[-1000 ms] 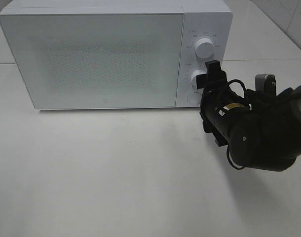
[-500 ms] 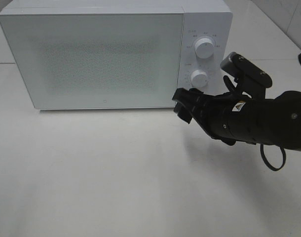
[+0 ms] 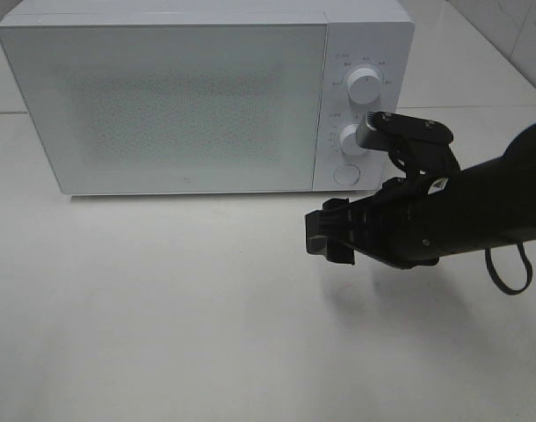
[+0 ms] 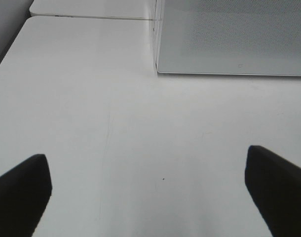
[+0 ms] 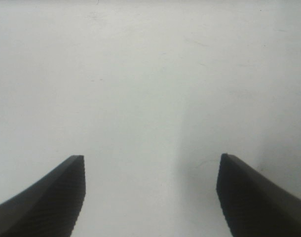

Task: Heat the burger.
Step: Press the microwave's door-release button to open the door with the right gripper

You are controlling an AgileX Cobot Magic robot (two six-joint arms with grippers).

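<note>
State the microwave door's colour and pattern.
The microwave door is white with a fine grey dotted panel; the exterior high view shows it best.

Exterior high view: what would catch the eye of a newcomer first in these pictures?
The large white microwave at the back of the table stands out first, its door shut. In front of it, toward its right end, the black right gripper hovers open above the tabletop, holding nothing. No burger shows in any view.
</note>
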